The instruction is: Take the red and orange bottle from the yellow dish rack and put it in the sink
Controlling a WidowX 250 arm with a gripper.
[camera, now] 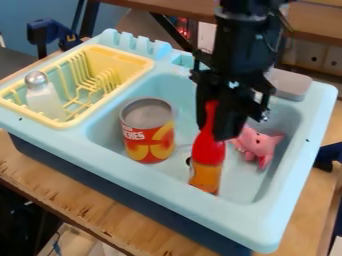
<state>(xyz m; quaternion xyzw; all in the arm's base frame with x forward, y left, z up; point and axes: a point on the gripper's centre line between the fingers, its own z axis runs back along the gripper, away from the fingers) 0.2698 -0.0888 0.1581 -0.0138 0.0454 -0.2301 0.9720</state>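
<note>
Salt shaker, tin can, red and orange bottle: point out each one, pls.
Salt shaker (44,100): camera view, point on its white body.
Tin can (148,141): camera view, point on the label.
Red and orange bottle (208,151): camera view, point on the red part, below the neck.

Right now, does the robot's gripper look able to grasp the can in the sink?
Probably not: the gripper appears to hold the bottle near its neck, so it isn't free, though nothing covers the can.

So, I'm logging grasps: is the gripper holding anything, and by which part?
The gripper holds the red and orange bottle by its narrow red neck, near the top, with a finger on either side.
</note>
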